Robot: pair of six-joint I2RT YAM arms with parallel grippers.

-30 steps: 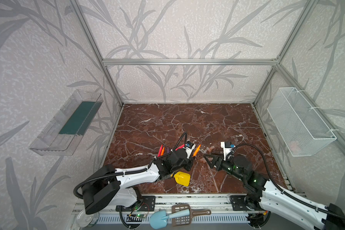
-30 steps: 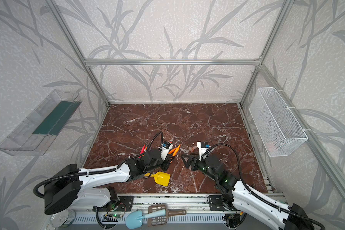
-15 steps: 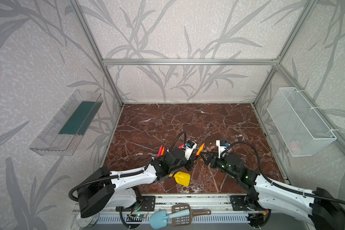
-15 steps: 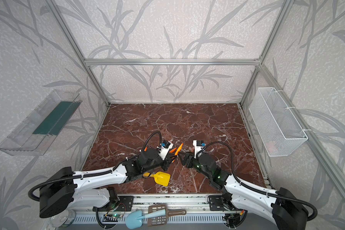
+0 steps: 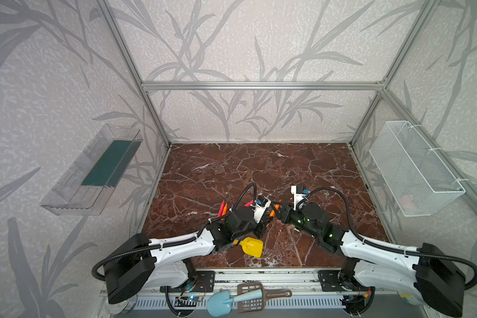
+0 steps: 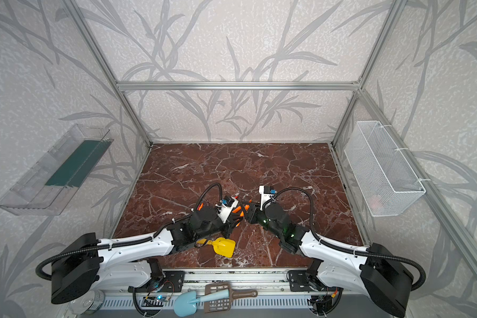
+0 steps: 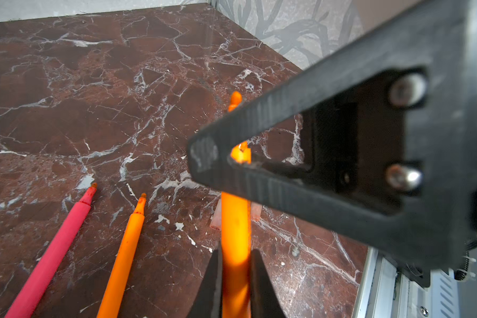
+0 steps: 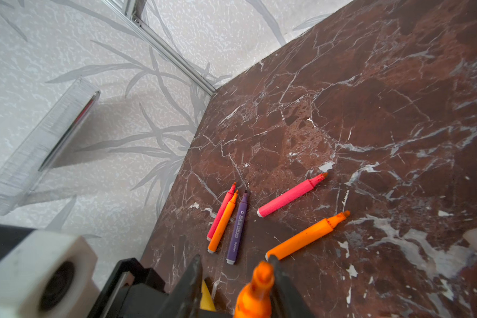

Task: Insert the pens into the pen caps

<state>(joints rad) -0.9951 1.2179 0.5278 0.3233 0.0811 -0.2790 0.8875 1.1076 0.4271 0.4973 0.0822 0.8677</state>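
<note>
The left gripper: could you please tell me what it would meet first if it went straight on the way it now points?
Probably the right gripper: its black triangular finger crosses the orange marker pen just ahead of the left gripper, which is shut on that pen. Depth is unclear.

Left fingers [image 7: 211, 291] clamped, right fingers [image 8: 285, 291] seemingly ajar

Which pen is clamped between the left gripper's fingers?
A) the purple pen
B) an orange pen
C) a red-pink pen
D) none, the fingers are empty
B: in the left wrist view the left gripper is shut on an orange pen, while the purple pen lies loose on the marble table.
</note>
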